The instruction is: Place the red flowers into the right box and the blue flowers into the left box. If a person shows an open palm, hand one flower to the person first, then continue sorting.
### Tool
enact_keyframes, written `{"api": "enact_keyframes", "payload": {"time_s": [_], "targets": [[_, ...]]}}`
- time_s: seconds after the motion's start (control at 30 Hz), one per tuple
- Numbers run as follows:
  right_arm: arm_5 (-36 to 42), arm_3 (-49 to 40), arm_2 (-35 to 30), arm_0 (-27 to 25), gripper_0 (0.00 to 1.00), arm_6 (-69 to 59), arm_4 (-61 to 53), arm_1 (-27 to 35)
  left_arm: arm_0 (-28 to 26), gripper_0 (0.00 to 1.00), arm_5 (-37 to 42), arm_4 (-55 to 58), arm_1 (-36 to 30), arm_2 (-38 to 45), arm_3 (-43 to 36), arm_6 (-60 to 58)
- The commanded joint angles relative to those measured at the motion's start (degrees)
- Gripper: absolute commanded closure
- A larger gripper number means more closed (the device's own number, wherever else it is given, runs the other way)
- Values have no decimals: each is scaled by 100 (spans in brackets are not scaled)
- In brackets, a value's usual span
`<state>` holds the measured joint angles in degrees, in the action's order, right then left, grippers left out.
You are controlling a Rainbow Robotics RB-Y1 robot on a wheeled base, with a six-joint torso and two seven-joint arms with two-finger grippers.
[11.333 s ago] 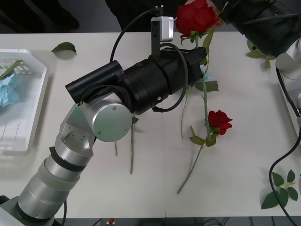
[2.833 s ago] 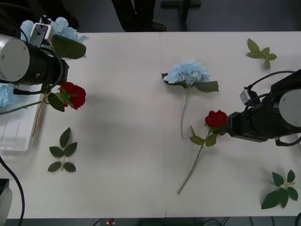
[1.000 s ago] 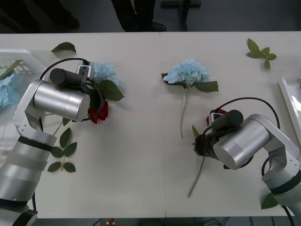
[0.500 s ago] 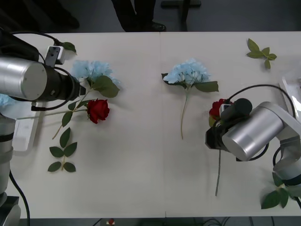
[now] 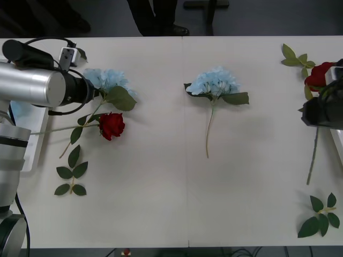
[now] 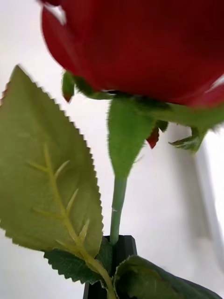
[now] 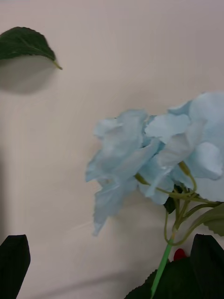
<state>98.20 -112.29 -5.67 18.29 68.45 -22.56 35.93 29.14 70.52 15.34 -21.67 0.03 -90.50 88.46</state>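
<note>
We see the right gripper (image 6: 109,261) pinching a red rose (image 5: 318,76) by its thin green stem at the table's (image 5: 177,203) right edge, bloom up by a loose leaf sprig (image 5: 296,57), stem tail trailing below the arm. The right box (image 5: 337,144) shows as a white sliver beside it. In our judgement the slick, wiry stem could twist in the pinch, or the serrated fabric leaves could catch on the box rim and leave the rose draped half out.

Left of the table's centre, the left gripper (image 7: 109,261) hovers with fingers spread either side of a blue flower's (image 5: 107,80) stem, not closed on it. A second red rose (image 5: 112,125) lies just below that cluster, its stem crossing underneath, so we think a careless grasp could snag both. The pale papery petals look soft and easily crushed. Another blue flower (image 5: 215,83) lies at the table's centre; the left box (image 5: 27,155) sits at the left edge.
</note>
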Motion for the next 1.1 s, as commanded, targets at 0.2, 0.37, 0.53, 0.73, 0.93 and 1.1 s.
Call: {"api": "enact_keyframes", "payload": {"time_s": [0.2, 0.37, 0.53, 0.73, 0.93, 1.1], "targets": [[-170, 1420, -717, 694, 100, 1777, 568, 670, 92, 0, -187, -198, -30, -723, 322, 295], [-609, 2361, -919, 940, 100, 2234, 814, 933, 83, 11, -223, -330, -21, -882, 551, 374], [-1224, 3310, -989, 1142, 100, 2463, 858, 1179, 83, 40, -548, -365, 14, -1005, 876, 374], [-2068, 4189, -980, 1256, 100, 2551, 779, 1320, 83, 100, -724, -444, 93, -1022, 1034, 339], [-2569, 4576, -980, 1265, 100, 2647, 709, 1329, 83, 100, -724, -409, 93, -1005, 929, 268], [-2578, 4576, -980, 1265, 84, 2726, 700, 1346, 83, 100, -478, -312, 110, -847, 498, 128]]}}
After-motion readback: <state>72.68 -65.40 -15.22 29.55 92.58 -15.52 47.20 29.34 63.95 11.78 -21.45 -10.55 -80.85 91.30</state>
